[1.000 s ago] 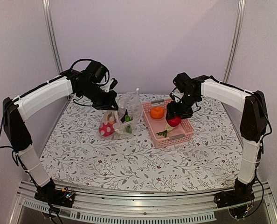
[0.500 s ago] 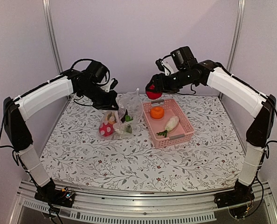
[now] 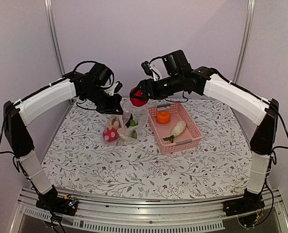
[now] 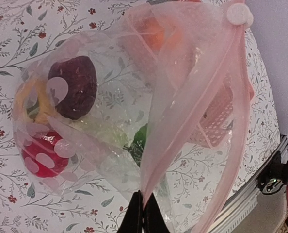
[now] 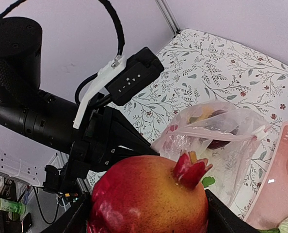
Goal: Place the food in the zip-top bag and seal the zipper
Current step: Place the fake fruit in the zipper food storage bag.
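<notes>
The clear zip-top bag (image 3: 129, 119) stands on the table with its mouth held up. It holds a red round food, a dark purple fruit (image 4: 76, 85), a yellow piece and something green. My left gripper (image 4: 143, 213) is shut on the bag's mouth edge by the pink zipper strip (image 4: 192, 121). My right gripper (image 3: 138, 97) is shut on a red pomegranate (image 5: 151, 196) and holds it in the air just above the bag's mouth. An orange (image 3: 163, 116) and a cream-white vegetable with green leaves (image 3: 177, 129) lie in the pink basket (image 3: 187, 141).
The pink basket stands right of the bag, close to it. The left arm (image 3: 47, 99) reaches in from the left side. A back wall and two metal posts stand behind the table.
My right gripper has lifted the pomegranate out of the pink basket and carried it up and left to above the bag's mouth. The left gripper and bag have stayed still.
</notes>
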